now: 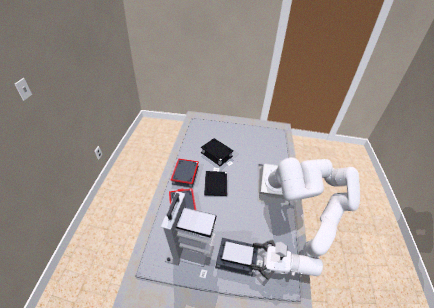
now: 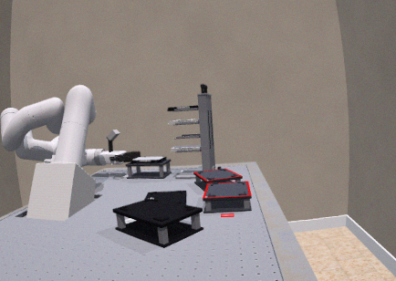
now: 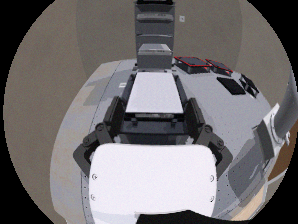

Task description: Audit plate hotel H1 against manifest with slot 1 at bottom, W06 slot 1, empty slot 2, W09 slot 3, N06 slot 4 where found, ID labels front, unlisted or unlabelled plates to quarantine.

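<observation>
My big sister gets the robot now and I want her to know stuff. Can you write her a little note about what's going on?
Gripper: open, holding nothing, level at the near end of the white plate on the dark nest beside the plate hotel.
Hotel: plates show in its slots; IDs unreadable from here.
Both red-rimmed nests look free.
Done: nothing visibly sorted yet.
Left: probably grip this plate, read its label, place it, then audit the slots.
</observation>
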You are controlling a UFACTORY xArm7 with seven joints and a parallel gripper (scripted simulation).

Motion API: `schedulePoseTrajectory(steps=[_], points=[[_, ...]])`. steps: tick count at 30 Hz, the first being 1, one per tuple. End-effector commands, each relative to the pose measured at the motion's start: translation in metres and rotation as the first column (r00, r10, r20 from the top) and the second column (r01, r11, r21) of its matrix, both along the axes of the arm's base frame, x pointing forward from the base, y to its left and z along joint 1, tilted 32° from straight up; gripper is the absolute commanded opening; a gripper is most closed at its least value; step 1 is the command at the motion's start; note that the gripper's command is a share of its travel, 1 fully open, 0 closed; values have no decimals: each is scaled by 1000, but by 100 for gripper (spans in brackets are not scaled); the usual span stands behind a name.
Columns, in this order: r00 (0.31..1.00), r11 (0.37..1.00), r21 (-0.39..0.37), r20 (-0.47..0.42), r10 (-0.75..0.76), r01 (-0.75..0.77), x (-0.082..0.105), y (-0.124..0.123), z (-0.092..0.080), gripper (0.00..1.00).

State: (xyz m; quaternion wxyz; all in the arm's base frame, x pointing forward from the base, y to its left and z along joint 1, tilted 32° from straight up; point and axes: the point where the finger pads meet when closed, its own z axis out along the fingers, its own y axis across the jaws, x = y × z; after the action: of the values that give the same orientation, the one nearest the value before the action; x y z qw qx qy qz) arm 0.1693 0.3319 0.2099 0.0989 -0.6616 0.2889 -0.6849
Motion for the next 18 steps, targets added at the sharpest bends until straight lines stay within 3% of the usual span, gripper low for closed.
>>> schedulePoseTrajectory(steps=[1,18], points=[[1000,1000,3,-1,-1,1,-6,1,1,100],[1000,1000,3,-1,0,0,-30,8,2,100]])
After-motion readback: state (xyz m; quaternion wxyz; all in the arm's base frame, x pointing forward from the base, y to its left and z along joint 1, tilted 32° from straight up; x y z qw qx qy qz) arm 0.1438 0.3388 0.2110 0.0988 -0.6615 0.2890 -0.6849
